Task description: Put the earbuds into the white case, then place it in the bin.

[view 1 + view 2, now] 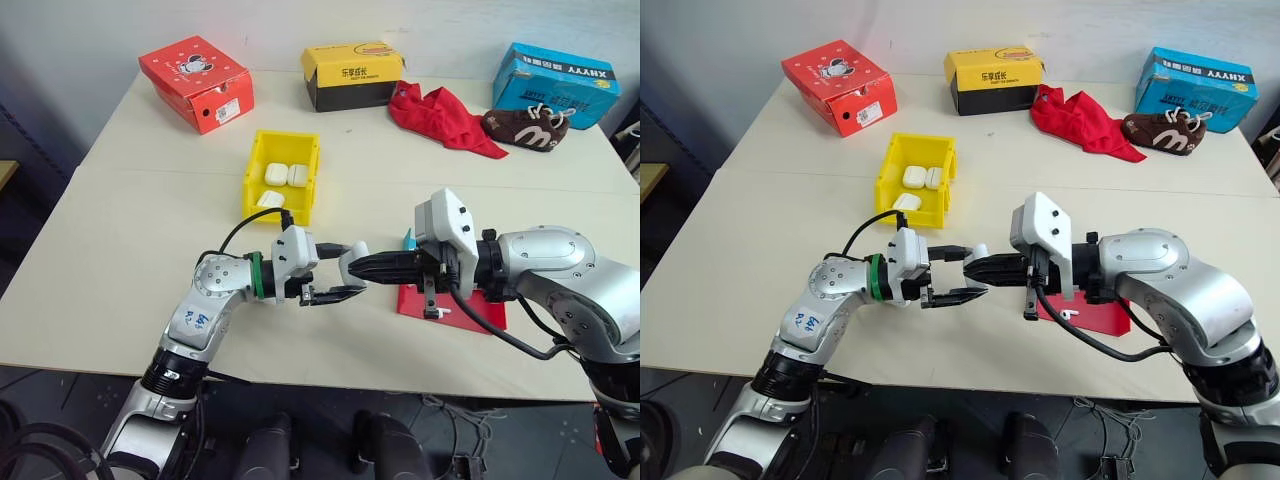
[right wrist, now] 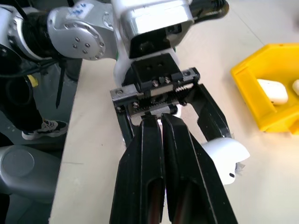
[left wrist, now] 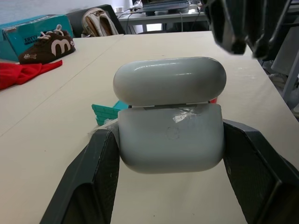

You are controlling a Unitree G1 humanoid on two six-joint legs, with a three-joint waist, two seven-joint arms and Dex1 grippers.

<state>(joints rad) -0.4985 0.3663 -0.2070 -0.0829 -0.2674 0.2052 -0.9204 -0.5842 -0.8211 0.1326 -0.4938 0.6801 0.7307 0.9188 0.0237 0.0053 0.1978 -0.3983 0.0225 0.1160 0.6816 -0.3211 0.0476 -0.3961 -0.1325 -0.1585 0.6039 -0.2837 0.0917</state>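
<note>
White case [image 3: 169,123] clamped between the two black fingers [image 3: 86,182] of the left gripper [image 1: 345,281], held in the air above the near part of the bench [image 1: 120,250], lid slightly ajar along the seam. Left jaws closed on it from both sides, pointing across toward the right arm. Right gripper [image 2: 161,122] level with it and pointing back the other way, jaws pressed together on nothing, tips right at the left gripper's fingers beside the case. Just beyond, a red tray [image 1: 470,312] on the bench under the right wrist. Farther back, yellow bin [image 1: 256,172] with three more white cases [image 1: 276,173] inside, well apart from the held one. Along the far edge: red box [image 1: 197,82], yellow-black box [image 1: 352,76], red cloth [image 1: 440,118], brown shoe [image 1: 524,128], blue box [image 1: 556,82].
</note>
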